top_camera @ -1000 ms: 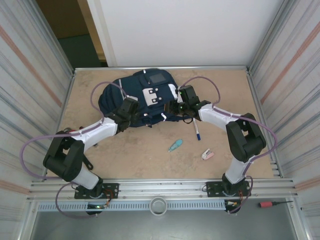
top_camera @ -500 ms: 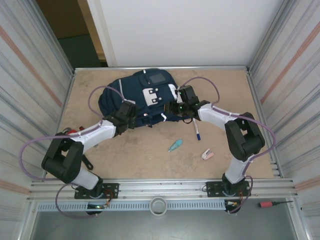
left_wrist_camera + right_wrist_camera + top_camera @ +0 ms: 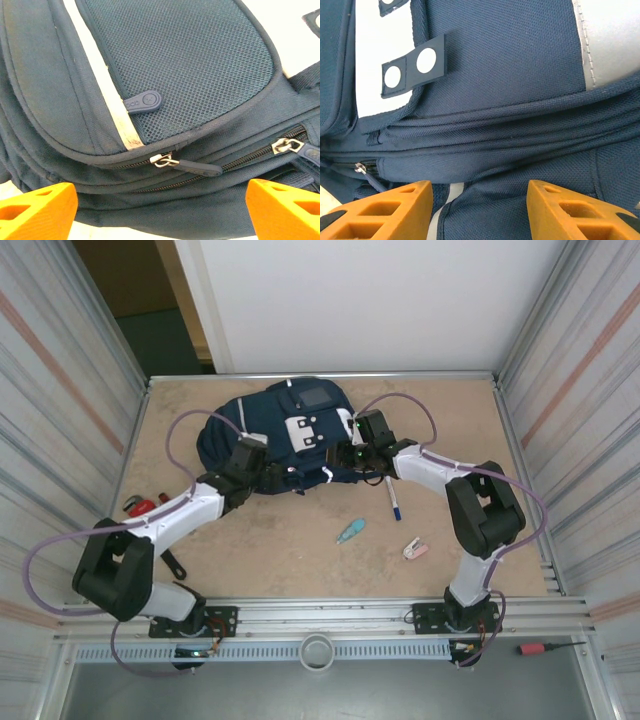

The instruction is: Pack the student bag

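The student bag (image 3: 280, 400) is matt navy woven cloth with a mesh panel (image 3: 190, 65) and metal zip sliders (image 3: 161, 160)

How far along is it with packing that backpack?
Barely begun. Done: nothing visibly; the pen, a teal item and a pink item lie loose on the table. In hand: the left end effector gapes before a closed-looking zip on the backpack, the right end effector sits against its side. Left: unzipping, then loading everything.
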Available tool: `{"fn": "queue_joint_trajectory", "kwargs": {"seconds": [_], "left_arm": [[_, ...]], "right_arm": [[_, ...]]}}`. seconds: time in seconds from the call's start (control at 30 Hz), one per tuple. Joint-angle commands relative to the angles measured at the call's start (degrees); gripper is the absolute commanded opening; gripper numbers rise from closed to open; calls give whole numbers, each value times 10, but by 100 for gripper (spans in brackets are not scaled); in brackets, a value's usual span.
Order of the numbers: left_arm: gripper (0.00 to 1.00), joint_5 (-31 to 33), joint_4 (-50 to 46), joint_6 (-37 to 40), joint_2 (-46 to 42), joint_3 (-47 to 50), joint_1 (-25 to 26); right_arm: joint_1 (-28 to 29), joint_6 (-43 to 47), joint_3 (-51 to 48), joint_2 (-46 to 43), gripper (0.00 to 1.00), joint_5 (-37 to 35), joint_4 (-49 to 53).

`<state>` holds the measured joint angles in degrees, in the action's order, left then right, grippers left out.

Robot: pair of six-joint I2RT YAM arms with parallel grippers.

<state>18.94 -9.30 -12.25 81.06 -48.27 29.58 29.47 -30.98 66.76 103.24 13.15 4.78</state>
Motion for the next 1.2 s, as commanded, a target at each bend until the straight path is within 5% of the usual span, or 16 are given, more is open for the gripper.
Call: {"fn": "queue_joint_trajectory", "kwargs": {"seconds": [0.0,0.3,0.87,1.17], "left_arm": [[90,17,15,-8,22,-14,-3],[90,49,28,-9,58,-33,-3],[45,13,31,-18,26,17,-10],[28,-7,38,-16,24,36,-14]], "right_arm": [[-2,-4,15,13,51,14,6],[-3,-4,10,17,51,16,5],[-3,-4,9,20,52,20,5],[-6,-2,13,13,52,18,12]]}}
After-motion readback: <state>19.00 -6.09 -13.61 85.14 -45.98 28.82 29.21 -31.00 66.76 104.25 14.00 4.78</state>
